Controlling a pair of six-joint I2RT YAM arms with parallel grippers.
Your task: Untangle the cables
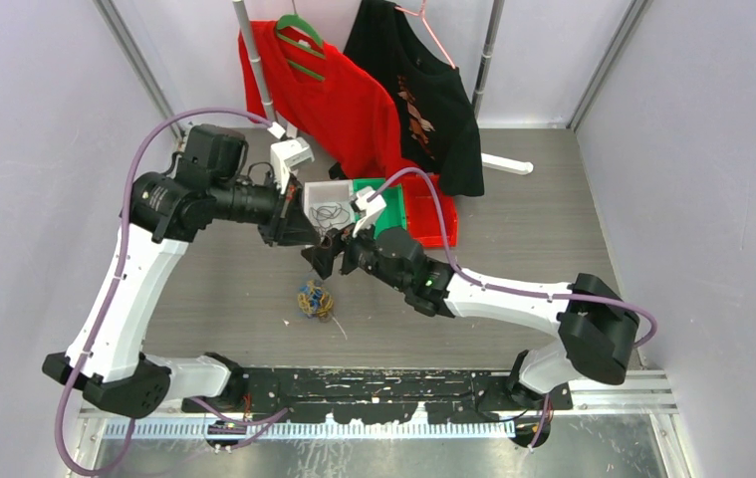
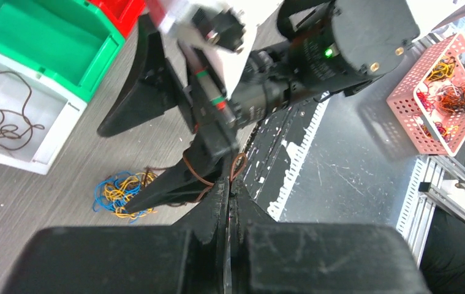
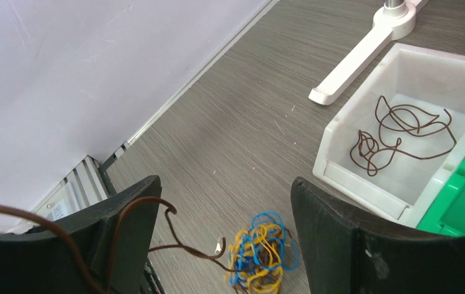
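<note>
Judging progress, we count one brown cable (image 3: 401,131) in the white bin (image 3: 340,165), a brown strand (image 3: 184,248) clamped in the left gripper (image 2: 230,184), the right gripper (image 3: 223,187) apart, and the tangled cables (image 1: 316,297) on the surface (image 1: 513,249) at their 6 o'clock.

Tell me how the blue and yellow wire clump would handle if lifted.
Probably floppy and light: the clump is thin, loose loops. Unlikely to roll. It may trail or snag, since a brown wire leads up out of it.
</note>
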